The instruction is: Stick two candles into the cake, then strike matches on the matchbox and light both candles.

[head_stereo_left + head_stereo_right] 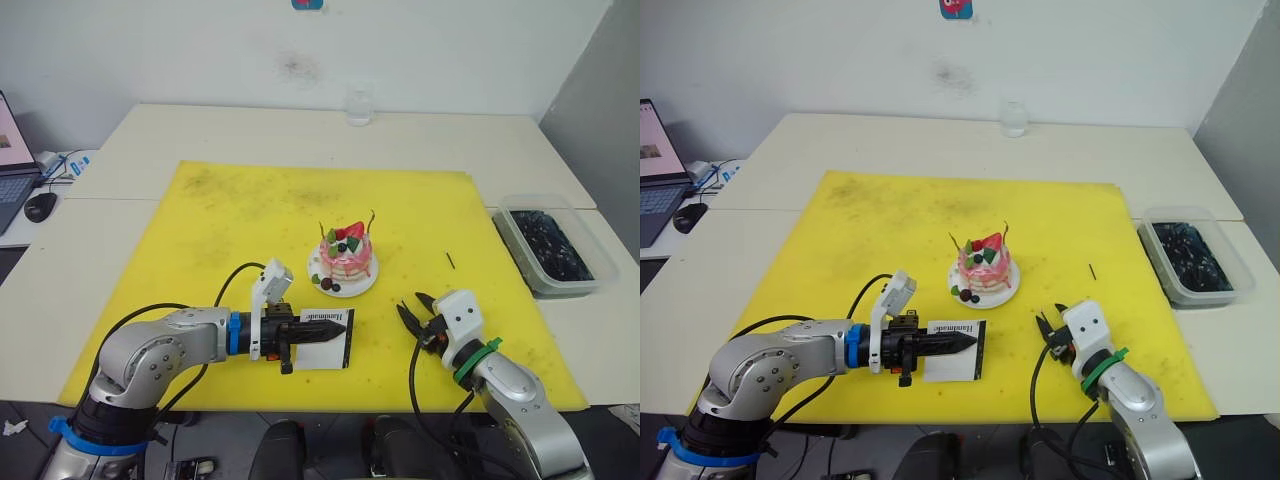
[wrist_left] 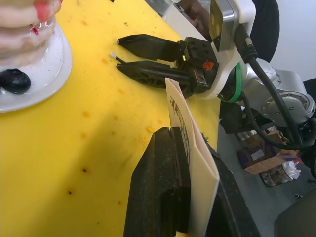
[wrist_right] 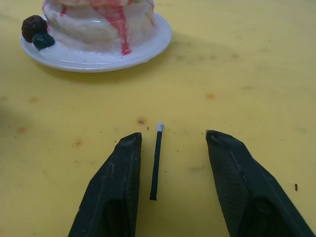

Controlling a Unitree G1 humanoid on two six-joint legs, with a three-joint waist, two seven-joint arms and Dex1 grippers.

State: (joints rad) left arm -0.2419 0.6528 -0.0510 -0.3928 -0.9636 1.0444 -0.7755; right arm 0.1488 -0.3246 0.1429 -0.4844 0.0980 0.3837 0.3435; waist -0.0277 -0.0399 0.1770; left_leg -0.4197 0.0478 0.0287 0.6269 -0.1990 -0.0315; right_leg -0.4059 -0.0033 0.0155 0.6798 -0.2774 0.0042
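- The matchbox (image 1: 322,338) is being gripped edge-on between the closed fingers of the left gripper (image 1: 300,339), at about 7 o'clock from the cake (image 1: 346,256), near its plate (image 1: 365,285).
- Black lettering reading "Handmade" is being shown along the box's top edge; the same word is being seen on the card in the left wrist view.
- The right gripper (image 3: 173,173) is being held low over the yellow mat (image 1: 240,220), its fingers spread apart and nothing being grasped.
- A match (image 3: 156,160) with a white tip is lying on the mat between those fingers, closer to one of them, its tip pointing toward the cake.
- A second match (image 1: 450,261) is lying on the mat at about 3 o'clock from the cake, well apart from it.
- Two candles (image 1: 372,222) are being held upright by the cake, one at each side of the strawberry (image 1: 353,231).
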